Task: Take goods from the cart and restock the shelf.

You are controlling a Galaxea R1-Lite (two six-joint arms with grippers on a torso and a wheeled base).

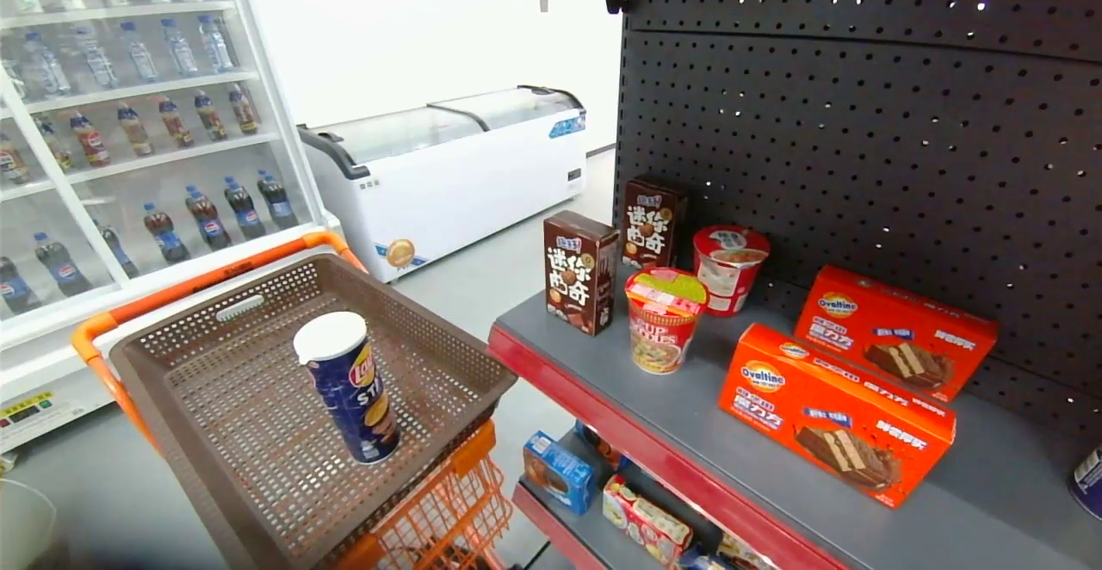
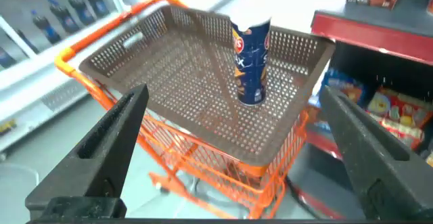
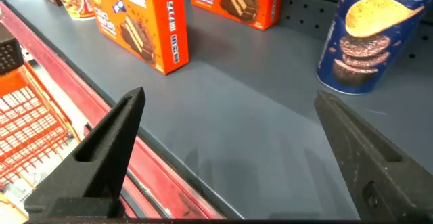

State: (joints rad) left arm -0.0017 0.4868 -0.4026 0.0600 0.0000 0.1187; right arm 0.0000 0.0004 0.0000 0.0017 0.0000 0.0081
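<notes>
While both arms hung free of the goods, the left gripper stood with its fingers wide apart short of the cart, nothing between them. The task's chip can stood upright on the floor of the cart's brown basket, alone there, toward the side nearest the shelf. In the left wrist view the chip can stood well beyond the fingertips.

The right gripper was likewise spread and held nothing, hovering over a bare stretch of the shelf board near its red front edge. A second blue can stood upright on the board toward the back panel, just beyond one finger.

Two orange boxes stood on their long narrow sides on the shelf, one behind the other. Toward the shelf's left end stood two cup noodles, the green-lidded one nearer the front edge. Left of them stood two brown boxes, the nearer one close to the left corner. Packets sat on the lower shelf.
</notes>
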